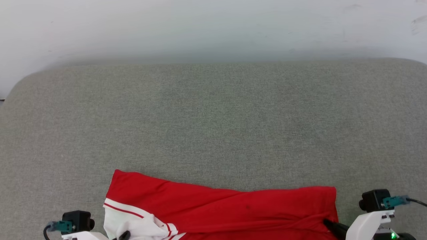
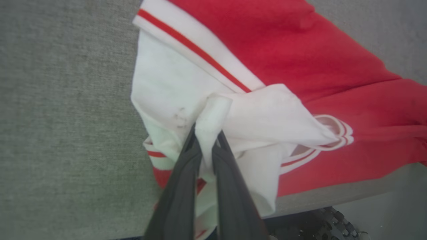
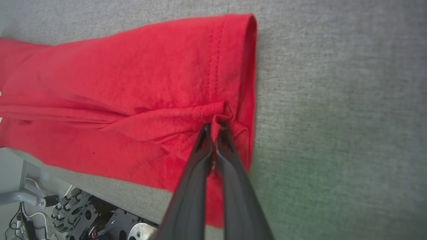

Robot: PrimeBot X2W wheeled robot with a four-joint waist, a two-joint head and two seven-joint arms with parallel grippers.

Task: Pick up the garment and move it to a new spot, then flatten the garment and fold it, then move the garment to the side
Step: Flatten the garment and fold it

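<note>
Red garment lies on the grey table; left claw pinches its white sleeve; right claw pinches its red hem.

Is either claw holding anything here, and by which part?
Both hold the garment: left claw pinches a bunched white sleeve fold, right claw a pucker of red fabric beside the stitched hem.

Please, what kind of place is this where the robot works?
Probably a robot test room or a lab, not a home. A wide grey fabric-covered surface stands against a bare white wall. One red garment lies on it, and a wheel of the robot's base shows below its edge.
</note>
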